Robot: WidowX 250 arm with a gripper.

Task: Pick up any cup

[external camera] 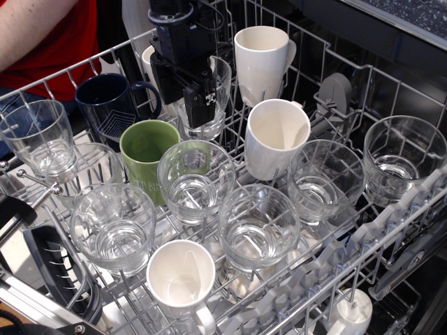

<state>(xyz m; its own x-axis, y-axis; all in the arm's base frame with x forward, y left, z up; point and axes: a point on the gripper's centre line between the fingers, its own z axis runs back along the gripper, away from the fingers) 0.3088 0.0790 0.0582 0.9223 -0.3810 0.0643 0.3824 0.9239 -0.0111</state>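
Single overhead view. I see a wire dish rack [391, 209] loaded with cups and glasses. My pincer [198, 105] hangs at the far centre of the rack, black, its fingers pointing down into a clear glass [213, 120] there. One finger [204, 106] lies inside the rim, but I cannot tell whether the pincer is spread or pinching the wall.

Just left of it stands a dark blue mug [112, 103]; near of that, a green mug [147, 153]. To the right, a tall white cup [260, 59] stands at the far side, and a second white cup [274, 136] tilts just near of it. A small white cup [180, 279] sits at the near edge. Clear glasses fill the remaining slots. A person in a red shirt [52, 35] stands at far left.
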